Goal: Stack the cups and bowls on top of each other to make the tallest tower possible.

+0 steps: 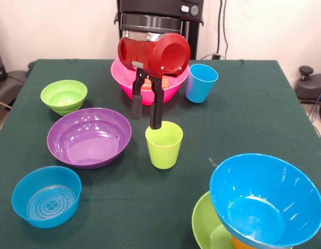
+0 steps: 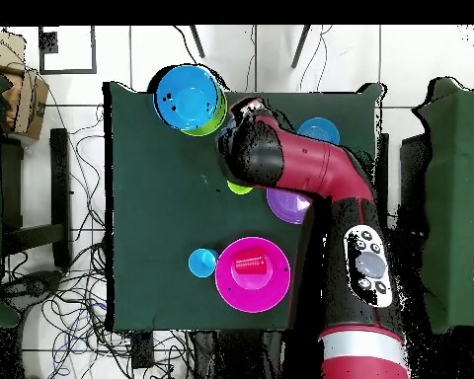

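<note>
Sawyer's gripper hangs from the red and black arm over the near part of the green table, its two black fingers spread apart and holding nothing. One fingertip hangs higher and nearer the camera than the lime green cup, which stands upright near the table's centre.

Behind the gripper, at the far side, is the large pink bowl; the overhead view shows the red cup lying inside it. The light blue cup stands upright just beside that bowl.

On one side of the lime green cup rests the large purple bowl, with the small lime green bowl beyond it and the small blue bowl, ringed inside its base, nearer the camera.

At the near corner stands the tower: the large blue bowl tilted on top, an orange cup peeking beneath, and the large lime green bowl at the bottom.
</note>
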Tool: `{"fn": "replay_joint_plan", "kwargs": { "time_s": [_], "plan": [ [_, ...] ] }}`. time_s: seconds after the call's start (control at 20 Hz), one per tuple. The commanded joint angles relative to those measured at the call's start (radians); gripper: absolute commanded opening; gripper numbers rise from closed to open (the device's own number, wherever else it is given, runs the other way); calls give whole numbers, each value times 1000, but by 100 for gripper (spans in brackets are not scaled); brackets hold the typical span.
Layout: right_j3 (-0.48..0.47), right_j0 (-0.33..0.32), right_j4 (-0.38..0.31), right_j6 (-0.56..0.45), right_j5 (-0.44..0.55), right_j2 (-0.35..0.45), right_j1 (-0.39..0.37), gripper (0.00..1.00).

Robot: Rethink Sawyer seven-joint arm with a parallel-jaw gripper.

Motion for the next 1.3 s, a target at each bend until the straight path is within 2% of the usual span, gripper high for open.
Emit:
{"fn": "replay_joint_plan", "kwargs": {
  "time_s": [0.05,0.55,1.0,1.3],
  "plan": [
    [144,-27,10,12,39,97,32,100],
    [131,-2,-3,24,13,64,56,100],
    [130,-4,-34,25,-84,67,106,100],
    [135,-6,-46,14,-109,67,126,100]
  ]
}}
